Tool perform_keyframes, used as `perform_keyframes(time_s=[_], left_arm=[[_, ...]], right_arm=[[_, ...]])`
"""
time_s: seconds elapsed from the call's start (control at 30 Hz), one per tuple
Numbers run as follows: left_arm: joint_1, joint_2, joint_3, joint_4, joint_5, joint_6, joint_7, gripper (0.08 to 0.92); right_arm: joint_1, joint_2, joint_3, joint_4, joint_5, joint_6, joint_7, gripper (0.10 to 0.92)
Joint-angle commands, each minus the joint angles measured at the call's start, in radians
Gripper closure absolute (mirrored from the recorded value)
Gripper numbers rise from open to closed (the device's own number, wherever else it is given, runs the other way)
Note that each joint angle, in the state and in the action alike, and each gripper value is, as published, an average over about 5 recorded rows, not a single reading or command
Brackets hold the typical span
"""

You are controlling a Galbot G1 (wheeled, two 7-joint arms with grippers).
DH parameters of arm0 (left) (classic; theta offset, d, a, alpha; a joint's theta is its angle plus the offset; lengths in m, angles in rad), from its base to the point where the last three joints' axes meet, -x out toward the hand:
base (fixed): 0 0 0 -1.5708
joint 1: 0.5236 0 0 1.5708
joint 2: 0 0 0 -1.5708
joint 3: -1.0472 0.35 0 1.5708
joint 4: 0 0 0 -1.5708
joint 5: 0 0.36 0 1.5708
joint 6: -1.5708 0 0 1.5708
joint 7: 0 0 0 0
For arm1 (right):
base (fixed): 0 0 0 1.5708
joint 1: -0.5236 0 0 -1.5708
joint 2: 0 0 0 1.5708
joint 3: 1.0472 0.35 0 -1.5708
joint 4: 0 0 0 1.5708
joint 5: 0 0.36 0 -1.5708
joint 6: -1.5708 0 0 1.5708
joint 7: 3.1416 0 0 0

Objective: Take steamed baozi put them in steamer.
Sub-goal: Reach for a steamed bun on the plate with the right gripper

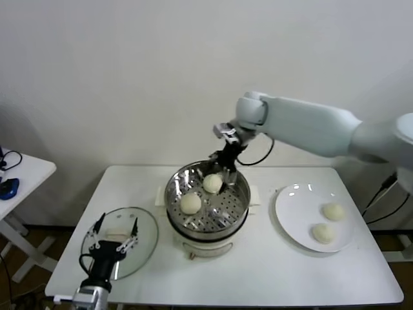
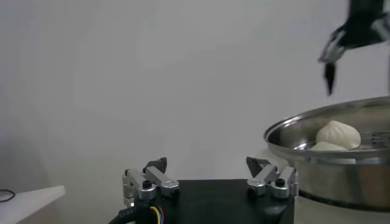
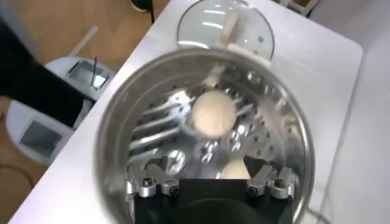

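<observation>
Centred on the white rectangular surface [image 1: 258,278]: round stainless-steel steamer [image 1: 208,210], two cream dome-shaped baozi [image 1: 191,203] on its perforated tray. To its right, flat white plate [image 1: 290,219] bearing two more. To its left, round glass lid [image 1: 145,236].

The steamer [image 1: 208,213] is showing shiny polished metal, its perforated tray [image 3: 207,143] throwing bright glints, over a smooth white plastic-looking base [image 1: 205,247]. The baozi [image 1: 191,203] are looking matt, smooth and doughy. The lid [image 1: 143,227] is appearing as clear glossy glass. The plate [image 1: 293,206] is gleaming smooth and white. The table [image 1: 258,274] is looking matt white. The gripper fingers [image 2: 272,180] are showing bare brushed metal on a black matt body.
</observation>
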Motion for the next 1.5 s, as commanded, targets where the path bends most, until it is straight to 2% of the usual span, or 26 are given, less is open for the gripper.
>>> perform_keyframes(time_s=[0.03,0.27,0.53,0.87,1.27,1.5], left_arm=[[-0.001,0.002,0.003,-0.002,-0.027,-0.013,-0.032,0.177],[0.002,0.007,-0.002,-0.01,-0.019,-0.013,0.007,0.177],[0.0,0.025,0.003,-0.003,-0.025,-0.066,0.084,0.177],[0.023,0.02,0.016,0.018,-0.014,-0.115,0.106,0.177],[0.022,0.013,-0.002,0.037,-0.016,-0.113,0.092,0.177],[0.01,0.011,-0.002,0.05,-0.015,-0.107,0.088,0.177]], right_arm=[[0.042,-0.285,0.013,0.135,-0.17,0.056,-0.059,0.203],[-0.139,-0.454,0.131,0.076,-0.441,0.163,-0.061,0.203],[-0.44,-0.559,0.368,0.061,-0.584,0.173,-0.054,0.203],[-0.692,-0.534,0.545,0.011,-0.705,0.187,-0.01,0.203],[-0.767,-0.434,0.655,-0.156,-0.788,0.209,0.021,0.203],[-0.772,-0.414,0.657,-0.176,-0.795,0.211,0.015,0.203]])
